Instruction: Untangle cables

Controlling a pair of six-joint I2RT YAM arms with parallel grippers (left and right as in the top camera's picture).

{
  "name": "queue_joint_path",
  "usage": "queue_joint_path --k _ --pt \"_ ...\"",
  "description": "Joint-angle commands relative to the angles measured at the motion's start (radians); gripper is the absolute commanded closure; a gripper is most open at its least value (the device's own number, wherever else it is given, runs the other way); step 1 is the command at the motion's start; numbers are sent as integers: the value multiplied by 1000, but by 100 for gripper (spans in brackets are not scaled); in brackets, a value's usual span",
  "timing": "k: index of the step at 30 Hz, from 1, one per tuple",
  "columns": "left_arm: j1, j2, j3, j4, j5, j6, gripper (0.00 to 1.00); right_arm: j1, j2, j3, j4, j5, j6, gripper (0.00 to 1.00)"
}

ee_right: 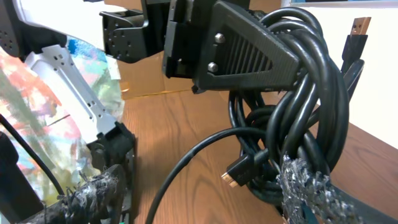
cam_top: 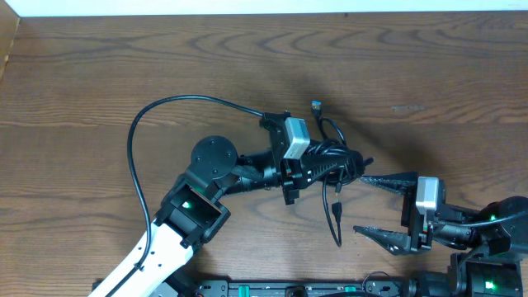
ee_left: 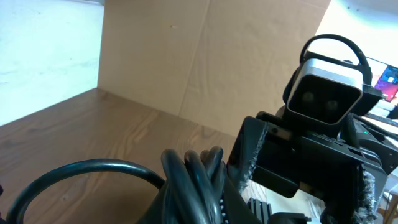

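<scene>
The cables (cam_top: 333, 154) are a bunch of thin black cords held above the wooden table. My left gripper (cam_top: 348, 162) is shut on the bunch; in the left wrist view the cords (ee_left: 198, 177) fill the space between its jaws (ee_left: 205, 208). One plug end (cam_top: 316, 105) sticks out behind the bunch, and a loose cord (cam_top: 337, 221) trails toward the front edge. My right gripper (cam_top: 378, 208) stands open just right of the bunch. In the right wrist view its right finger (ee_right: 311, 186) lies against the bunch (ee_right: 305, 93), and a gold-tipped plug (ee_right: 233, 175) hangs between the fingers.
The left arm's thicker black wire (cam_top: 136, 136) arcs over the table at the left. Cardboard walls stand at the table's left and right sides. The right arm's base (cam_top: 487, 256) sits at the front right corner.
</scene>
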Motion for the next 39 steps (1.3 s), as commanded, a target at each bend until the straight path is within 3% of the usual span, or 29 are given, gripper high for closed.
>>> queue_joint_path --k 1,10,15,24,39 --pt "-8 -13 17 12 -15 24 93 4 -6 7 -3 43 -15 26" --pt "-2 -13 17 9 157 201 93 4 -6 7 -7 44 -4 26" --pt "56 -13 17 10 380 334 92 4 -6 7 -8 44 -4 27" --pt "233 -13 17 98 781 341 93 4 -6 7 -7 9 -5 25" --pt "238 -13 17 122 761 334 92 4 -6 7 -7 -124 -49 23"
